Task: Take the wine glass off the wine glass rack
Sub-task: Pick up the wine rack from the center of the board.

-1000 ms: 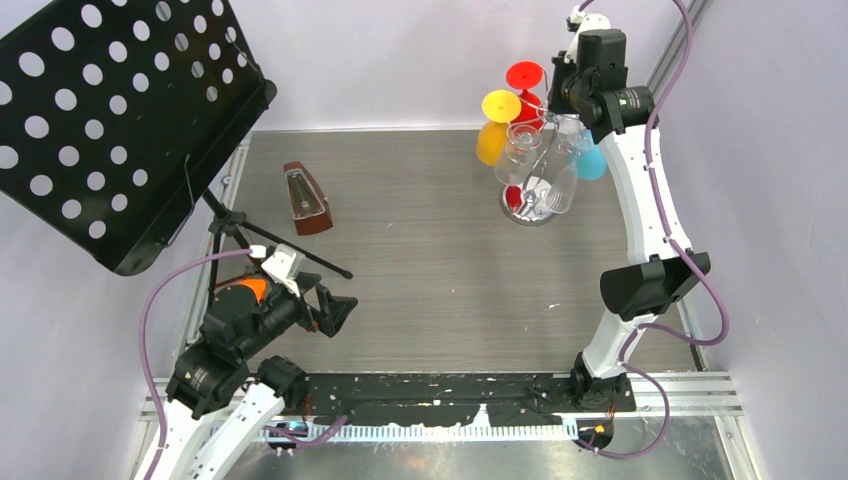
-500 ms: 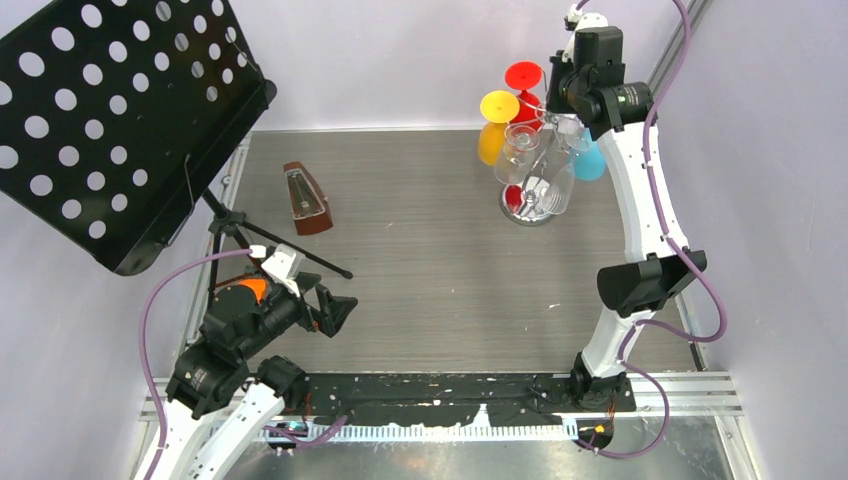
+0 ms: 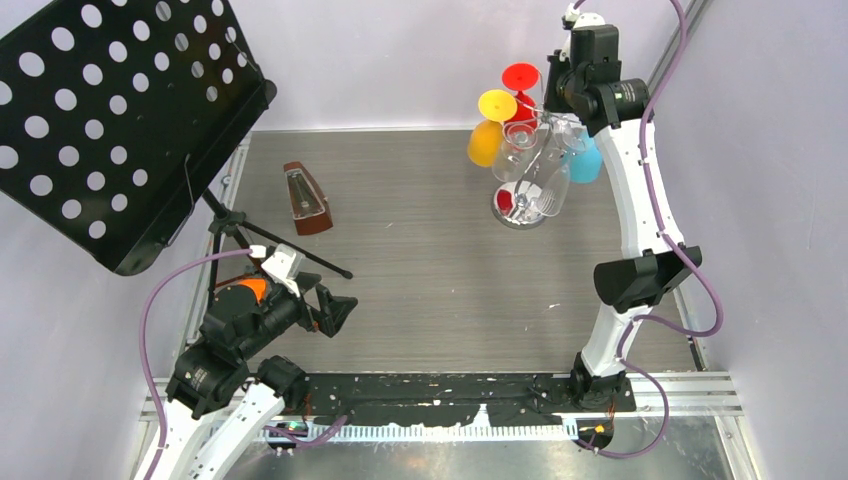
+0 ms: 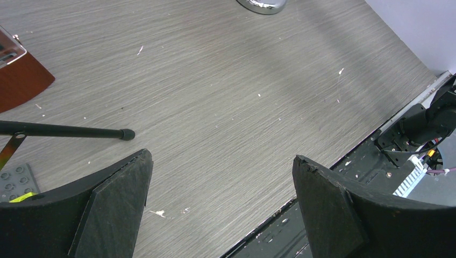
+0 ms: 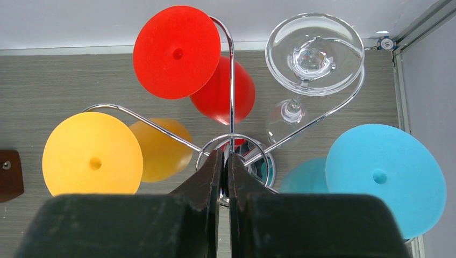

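Shifted left, wine glass rack [image 5: 232,75] sits pinched between right fingers [image 5: 211,174].

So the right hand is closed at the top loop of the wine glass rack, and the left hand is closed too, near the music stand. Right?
Not quite: the left hand is open, fingers wide apart, as the left wrist view shows. The rest holds: the right hand is closed at the wine glass rack's top loop, and the left sits near the music stand.
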{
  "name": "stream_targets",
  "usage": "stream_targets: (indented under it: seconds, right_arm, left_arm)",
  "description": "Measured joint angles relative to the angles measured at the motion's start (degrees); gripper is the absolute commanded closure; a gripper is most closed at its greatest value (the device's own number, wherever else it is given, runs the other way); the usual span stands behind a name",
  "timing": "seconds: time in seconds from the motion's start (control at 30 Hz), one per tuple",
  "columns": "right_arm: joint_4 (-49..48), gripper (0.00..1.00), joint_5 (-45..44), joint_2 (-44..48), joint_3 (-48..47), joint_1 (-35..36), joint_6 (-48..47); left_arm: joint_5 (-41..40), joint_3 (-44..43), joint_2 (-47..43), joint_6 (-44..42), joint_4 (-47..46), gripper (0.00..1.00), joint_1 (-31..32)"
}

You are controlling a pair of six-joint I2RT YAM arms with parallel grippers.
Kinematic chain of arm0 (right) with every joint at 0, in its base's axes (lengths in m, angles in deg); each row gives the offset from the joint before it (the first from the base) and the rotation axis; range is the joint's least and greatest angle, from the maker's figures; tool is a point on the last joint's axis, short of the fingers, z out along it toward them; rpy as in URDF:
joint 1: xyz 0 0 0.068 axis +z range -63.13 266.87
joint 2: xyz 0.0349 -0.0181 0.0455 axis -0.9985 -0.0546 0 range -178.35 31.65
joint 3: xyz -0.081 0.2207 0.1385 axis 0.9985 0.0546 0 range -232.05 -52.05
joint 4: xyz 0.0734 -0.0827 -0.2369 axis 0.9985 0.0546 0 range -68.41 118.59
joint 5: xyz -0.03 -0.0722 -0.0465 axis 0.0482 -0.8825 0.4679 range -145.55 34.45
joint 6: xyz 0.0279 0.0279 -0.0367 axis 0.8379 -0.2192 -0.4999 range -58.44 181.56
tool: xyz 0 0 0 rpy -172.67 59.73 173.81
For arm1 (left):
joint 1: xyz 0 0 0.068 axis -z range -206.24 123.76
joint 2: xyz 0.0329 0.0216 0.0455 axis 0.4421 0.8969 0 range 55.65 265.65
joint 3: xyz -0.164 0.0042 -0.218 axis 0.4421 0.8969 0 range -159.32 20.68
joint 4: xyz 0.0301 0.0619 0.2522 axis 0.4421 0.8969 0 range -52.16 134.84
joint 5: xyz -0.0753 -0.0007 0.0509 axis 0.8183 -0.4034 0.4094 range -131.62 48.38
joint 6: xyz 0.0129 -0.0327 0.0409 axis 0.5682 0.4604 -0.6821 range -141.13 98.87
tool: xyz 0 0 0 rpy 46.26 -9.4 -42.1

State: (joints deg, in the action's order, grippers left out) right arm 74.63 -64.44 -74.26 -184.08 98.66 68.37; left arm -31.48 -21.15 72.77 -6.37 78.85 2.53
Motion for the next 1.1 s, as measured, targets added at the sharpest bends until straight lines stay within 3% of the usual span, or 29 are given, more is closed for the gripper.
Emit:
stream_targets:
  seconds: [1.1]
  right_arm:
    - [2.5,0.94,-1.1,-0.3,-3.0,10.7,-1.5]
  left_arm:
    - [0.0,0.0,0.0,0.0,0.0,0.01,0.0]
